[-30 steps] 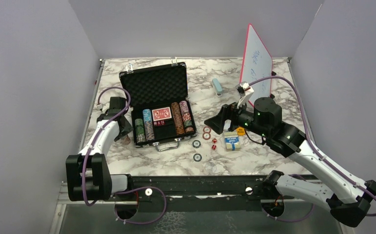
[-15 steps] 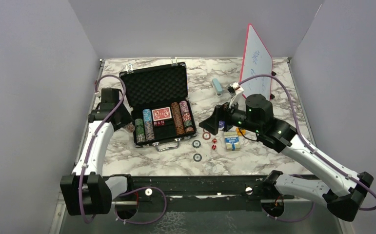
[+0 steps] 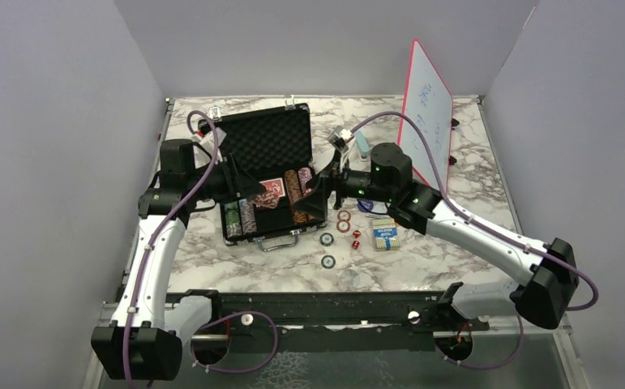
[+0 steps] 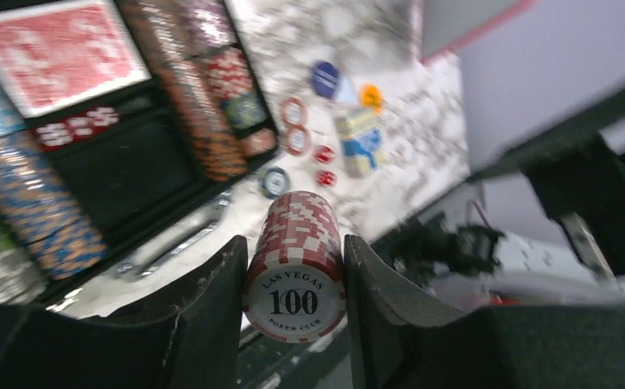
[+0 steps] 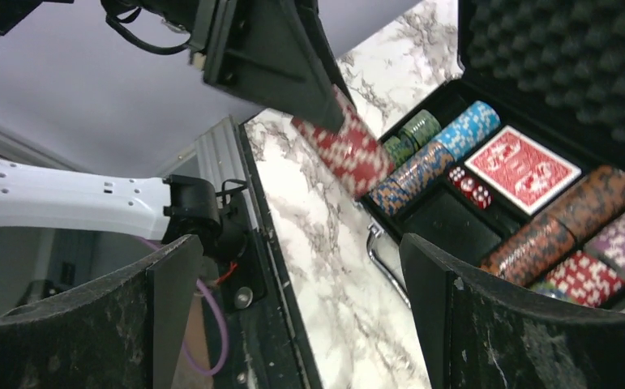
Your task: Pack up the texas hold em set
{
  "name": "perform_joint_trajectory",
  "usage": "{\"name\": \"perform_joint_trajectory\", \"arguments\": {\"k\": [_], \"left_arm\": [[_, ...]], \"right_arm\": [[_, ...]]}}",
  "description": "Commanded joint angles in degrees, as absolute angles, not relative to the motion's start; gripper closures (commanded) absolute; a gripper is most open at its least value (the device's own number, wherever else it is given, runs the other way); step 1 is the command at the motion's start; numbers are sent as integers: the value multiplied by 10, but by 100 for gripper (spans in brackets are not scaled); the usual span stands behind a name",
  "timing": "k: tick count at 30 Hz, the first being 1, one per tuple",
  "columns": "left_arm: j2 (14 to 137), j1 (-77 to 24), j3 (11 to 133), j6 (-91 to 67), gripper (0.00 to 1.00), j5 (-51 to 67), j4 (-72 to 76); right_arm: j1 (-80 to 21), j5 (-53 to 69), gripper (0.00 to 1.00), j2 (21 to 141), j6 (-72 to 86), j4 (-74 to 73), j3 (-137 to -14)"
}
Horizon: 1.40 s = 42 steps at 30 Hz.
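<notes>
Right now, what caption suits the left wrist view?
Left tool grips a red-and-white stack of poker chips, held by the open black case.

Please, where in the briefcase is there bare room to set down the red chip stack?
For the red chip stack, one bare foam slot lies in the briefcase, bordered by red dice behind, blue chips left, orange chips right. Marble right of the case is crowded: buttons, loose dice, blue deck.
</notes>
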<state>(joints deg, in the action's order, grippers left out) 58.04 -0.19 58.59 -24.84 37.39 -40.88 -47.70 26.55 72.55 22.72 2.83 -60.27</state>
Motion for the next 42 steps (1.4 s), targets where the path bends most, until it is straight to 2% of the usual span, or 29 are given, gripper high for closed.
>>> {"name": "perform_joint_trajectory", "arguments": {"k": [1,6,10,15,17,19,22,23,24,27,29,31,35,38,42], "left_arm": [[562,-34,594,-255,67,566,-339],[552,-77,579,-253,66,619,-324],[544,-97,568,-253,66,644,-317],[549,-104,567,-251,66,651,-316],[551,-104,568,-253,66,654,-314],[553,-104,573,-253,66,656,-313],[559,-104,576,-253,66,661,-311],[561,-104,577,-253,66,662,-310],[565,-105,577,-252,66,661,-308],[575,-105,577,-248,66,658,-306],[581,-105,578,-249,56,639,-305],[589,-104,584,-255,50,604,-305],[600,-101,617,-265,33,468,-323],[604,-95,666,-265,29,265,-368],[609,-92,760,-283,31,-23,-458]], "right_arm": [[-492,298,5,771,148,96,-627],[-501,367,6,813,129,83,-651],[-505,414,12,834,119,59,-664],[-506,453,40,815,108,60,-643],[-506,476,45,812,95,43,-643],[-506,492,46,813,79,11,-649],[-506,489,40,819,63,-25,-661],[-506,481,42,818,62,-29,-663],[-506,477,47,819,61,-32,-664],[-506,462,73,822,67,-31,-675],[-506,433,85,823,89,-17,-678],[-506,398,93,819,116,11,-669],[-513,314,99,820,167,61,-648],[-535,218,99,833,188,64,-659],[-572,100,99,879,208,43,-705]]}}
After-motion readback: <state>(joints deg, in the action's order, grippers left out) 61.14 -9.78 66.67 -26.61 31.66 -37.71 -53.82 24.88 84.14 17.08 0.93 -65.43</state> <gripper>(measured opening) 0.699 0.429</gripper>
